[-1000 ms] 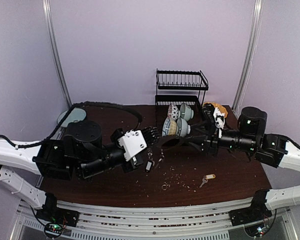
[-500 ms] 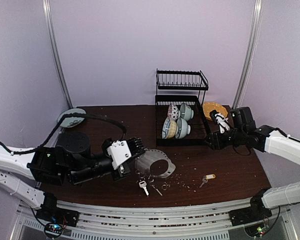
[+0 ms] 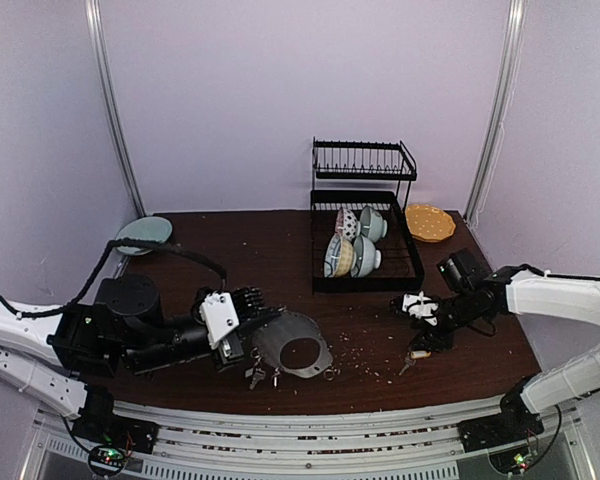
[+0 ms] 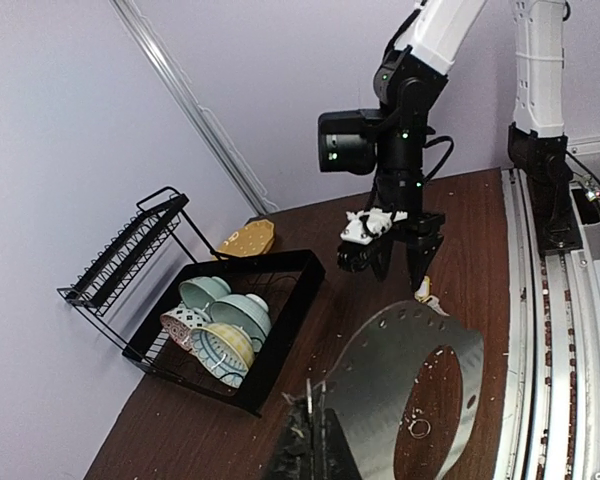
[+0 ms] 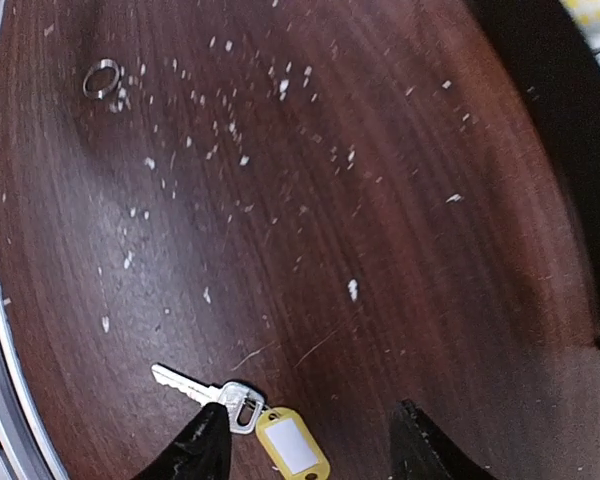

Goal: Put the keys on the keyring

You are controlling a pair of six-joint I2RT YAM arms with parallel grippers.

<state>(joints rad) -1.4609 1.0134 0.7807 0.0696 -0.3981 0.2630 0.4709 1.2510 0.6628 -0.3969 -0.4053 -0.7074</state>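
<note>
The keys, a small silver key (image 5: 193, 385) joined to a yellow tag (image 5: 292, 446), lie flat on the brown table (image 5: 380, 200) near its front right. My right gripper (image 5: 310, 452) hangs open just above them. One finger is beside the key's head and the other is well to the tag's right. From above, most of the keys (image 3: 410, 357) can be seen just in front of the right gripper. My left gripper (image 4: 320, 440) is shut on the edge of the keyring (image 4: 410, 375), a large grey hoop held low over the table. Small keys dangle from the keyring (image 3: 310, 328) at its near-left side.
A tiny loose metal ring (image 5: 101, 78) lies on the table between the two grippers, just right of the hoop (image 3: 330, 375). A black dish rack (image 3: 365, 240) with bowls stands at the back, a yellow plate (image 3: 429, 222) to its right. White crumbs dot the wood.
The right arm swung away from the rack and came down over the keys. The left arm drew back toward the near-left with the keyring, lowering it.
</note>
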